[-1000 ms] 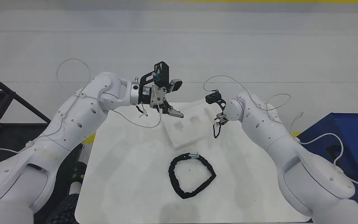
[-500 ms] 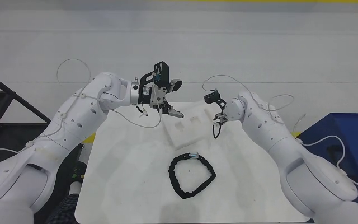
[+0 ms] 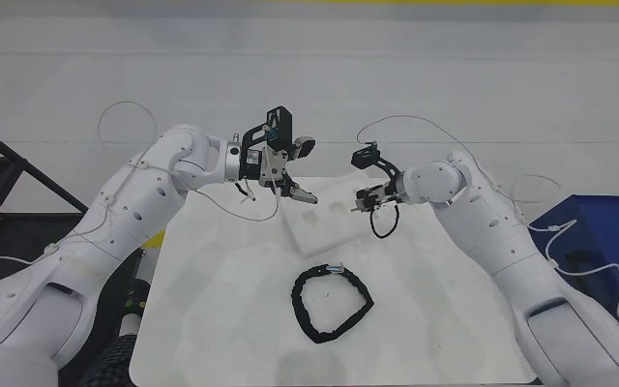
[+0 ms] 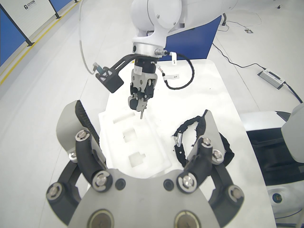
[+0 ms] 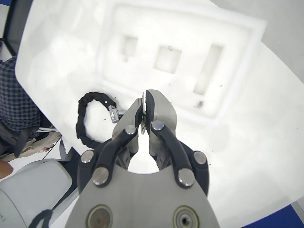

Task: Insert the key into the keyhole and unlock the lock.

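— White bench (image 3: 213, 290). Where's the key (image 5: 143, 119)?
— Pinched in the right claw (image 5: 144, 97): small, silvery, blade pointing down at the foam tray (image 3: 324, 218), long axis near upright.
— And the lock (image 3: 332, 302)?
— Black sleeved loop, silver ends at its twelve o'clock, lying six o'clock from that claw. Left claw (image 3: 302, 192) spread wide.

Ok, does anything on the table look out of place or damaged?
Nothing serious. A few dark specks lie on the white foam tray beside its long slot, perhaps shed by the black sleeve of the chain lock. The tray sits skewed to the edge of the table. The right hand grips the key cleanly.
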{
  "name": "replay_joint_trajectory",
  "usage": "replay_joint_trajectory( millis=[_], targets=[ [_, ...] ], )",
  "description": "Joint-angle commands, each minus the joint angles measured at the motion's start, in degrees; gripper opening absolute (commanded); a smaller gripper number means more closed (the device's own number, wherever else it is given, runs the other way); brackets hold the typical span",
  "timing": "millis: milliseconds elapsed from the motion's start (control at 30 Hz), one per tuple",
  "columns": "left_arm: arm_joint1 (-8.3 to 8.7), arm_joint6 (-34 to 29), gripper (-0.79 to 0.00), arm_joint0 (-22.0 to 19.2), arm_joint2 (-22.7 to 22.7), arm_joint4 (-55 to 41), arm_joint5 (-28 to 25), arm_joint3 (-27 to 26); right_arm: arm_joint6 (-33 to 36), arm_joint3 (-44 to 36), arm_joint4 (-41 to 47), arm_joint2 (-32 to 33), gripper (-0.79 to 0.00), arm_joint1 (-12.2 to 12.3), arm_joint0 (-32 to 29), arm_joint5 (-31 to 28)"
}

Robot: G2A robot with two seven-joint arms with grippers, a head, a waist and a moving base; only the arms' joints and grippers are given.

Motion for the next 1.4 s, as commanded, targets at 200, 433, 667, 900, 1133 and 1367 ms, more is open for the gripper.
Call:
replay_joint_trajectory(
  millis=[200,433,667,900,1133,1367],
  targets=[
    [0.00,0.0,0.000,0.0,0.0,0.0,0.0,0.0,6.8,-22.0,-0.4,11.6,-0.785,5.3,-11.7,3.8],
    [0.00,0.0,0.000,0.0,0.0,0.0,0.0,0.0,11.3,-32.1,2.9,17.5,-0.785,7.5,-18.5,3.3],
    [0.00,0.0,0.000,0.0,0.0,0.0,0.0,0.0,12.2,-28.8,8.6,19.9,-0.785,8.4,-20.5,2.6],
    [0.00,0.0,0.000,0.0,0.0,0.0,0.0,0.0,12.0,-25.7,11.7,20.0,-0.785,8.4,-20.1,2.3],
    [0.00,0.0,0.000,0.0,0.0,0.0,0.0,0.0,12.0,-25.7,11.7,20.0,-0.785,8.4,-20.1,2.3],
    [0.00,0.0,0.000,0.0,0.0,0.0,0.0,0.0,12.0,-25.7,11.7,20.0,-0.785,8.4,-20.1,2.3]
  ],
)
